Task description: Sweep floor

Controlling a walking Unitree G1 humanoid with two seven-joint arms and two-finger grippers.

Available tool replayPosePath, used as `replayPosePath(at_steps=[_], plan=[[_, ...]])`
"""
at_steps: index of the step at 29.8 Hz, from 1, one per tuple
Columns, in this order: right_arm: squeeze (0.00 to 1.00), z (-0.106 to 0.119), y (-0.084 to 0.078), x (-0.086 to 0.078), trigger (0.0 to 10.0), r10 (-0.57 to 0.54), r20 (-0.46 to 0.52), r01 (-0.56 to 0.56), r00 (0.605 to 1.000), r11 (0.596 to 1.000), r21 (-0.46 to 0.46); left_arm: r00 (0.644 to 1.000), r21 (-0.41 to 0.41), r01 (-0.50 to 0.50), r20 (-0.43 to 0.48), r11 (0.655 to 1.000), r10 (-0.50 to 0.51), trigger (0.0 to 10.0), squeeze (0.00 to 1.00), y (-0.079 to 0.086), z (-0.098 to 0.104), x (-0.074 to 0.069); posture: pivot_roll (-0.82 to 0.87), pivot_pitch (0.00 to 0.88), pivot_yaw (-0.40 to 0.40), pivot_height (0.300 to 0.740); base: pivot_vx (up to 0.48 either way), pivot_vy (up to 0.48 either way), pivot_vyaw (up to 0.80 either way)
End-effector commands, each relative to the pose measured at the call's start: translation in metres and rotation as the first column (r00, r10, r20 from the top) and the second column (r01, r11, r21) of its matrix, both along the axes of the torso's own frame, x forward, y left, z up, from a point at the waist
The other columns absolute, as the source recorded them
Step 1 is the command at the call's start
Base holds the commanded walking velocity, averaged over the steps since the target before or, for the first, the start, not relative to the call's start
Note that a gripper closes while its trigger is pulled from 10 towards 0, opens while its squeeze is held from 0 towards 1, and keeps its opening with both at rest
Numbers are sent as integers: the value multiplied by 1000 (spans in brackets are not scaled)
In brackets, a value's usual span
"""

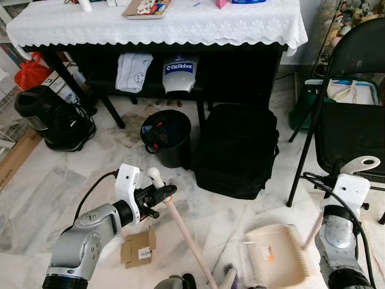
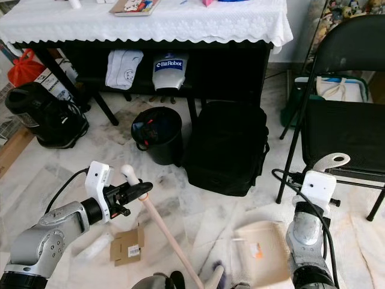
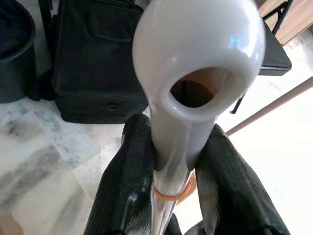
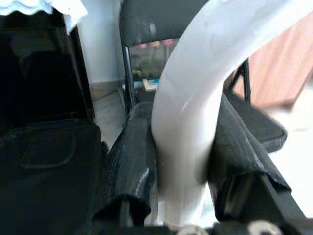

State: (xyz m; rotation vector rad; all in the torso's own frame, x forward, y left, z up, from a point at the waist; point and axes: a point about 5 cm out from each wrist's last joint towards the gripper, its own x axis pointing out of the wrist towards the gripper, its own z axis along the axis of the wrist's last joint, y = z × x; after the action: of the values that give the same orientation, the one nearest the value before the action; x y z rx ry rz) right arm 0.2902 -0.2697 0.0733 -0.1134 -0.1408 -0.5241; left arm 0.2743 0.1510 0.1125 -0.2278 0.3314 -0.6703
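1. Far left, by the table leg, a black vacuum cleaner (image 1: 53,117) sits on the marble floor (image 1: 72,186) with a red bag (image 1: 31,71) behind it; neither has any part in the job.
2. The left gripper (image 1: 169,191) has its two black fingers clamped on the upper end of the broom handle (image 1: 187,239), just under the white hanging loop. The pale pink stick slants down and away toward the robot's feet, where the brush end is too cut off to make out.
3. A flattened scrap of cardboard (image 1: 138,247) lies on the floor just beside the left arm, the likeliest thing here to be swept up.
4. Further back stand a black waste bin (image 1: 167,137) and a big black bag (image 1: 236,150), both in front of the table with the white cloth (image 1: 180,24).
5. The cream dustpan (image 1: 278,254) rests on the floor to the right of the broom. The right gripper (image 4: 183,147) is closed around its curved white handle.
6. A black folding chair (image 1: 352,108) stands on the far right.
7. To my eye, both tools are in hand and sweeping proper is about to start. The next move calls for dragging the brush across to the cardboard and pushing it toward the dustpan's lip, while keeping the pan flat to the floor.
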Motion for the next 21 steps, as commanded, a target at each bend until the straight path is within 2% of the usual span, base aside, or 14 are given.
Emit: replayPosePath(at_steps=[1,6,9,13,15,20,21], plan=[[0,-2,11,6,10000,36,-12,-35,999,999,35,1000,-18,-16,-25,1000,15,10000,0,6,-3,-4,152,193,154,740,0,0,0],[0,-3,28,13,10000,111,-3,-111,994,990,85,999,-22,-22,-23,1000,21,10000,0,7,-2,-3,156,187,155,740,0,0,0],[0,-6,30,13,10000,130,-11,-128,991,986,104,1000,-33,-26,-8,999,26,10000,0,6,0,-2,155,184,155,740,0,0,0],[0,-8,31,12,10000,131,-20,-128,991,986,106,999,-20,-43,16,999,44,10000,0,6,1,1,152,174,153,740,0,0,0],[0,-11,35,12,10000,168,-39,-164,985,981,102,992,-26,-103,75,994,104,10000,0,9,11,11,155,166,153,740,0,0,0],[0,-13,40,13,10000,203,-57,-197,978,976,92,988,-30,-120,92,992,122,10000,0,10,15,16,156,161,153,740,0,0,0],[0,-16,44,13,10000,230,-84,-224,970,972,68,986,-25,-130,105,991,132,10000,0,11,17,17,157,159,155,740,0,0,0]])
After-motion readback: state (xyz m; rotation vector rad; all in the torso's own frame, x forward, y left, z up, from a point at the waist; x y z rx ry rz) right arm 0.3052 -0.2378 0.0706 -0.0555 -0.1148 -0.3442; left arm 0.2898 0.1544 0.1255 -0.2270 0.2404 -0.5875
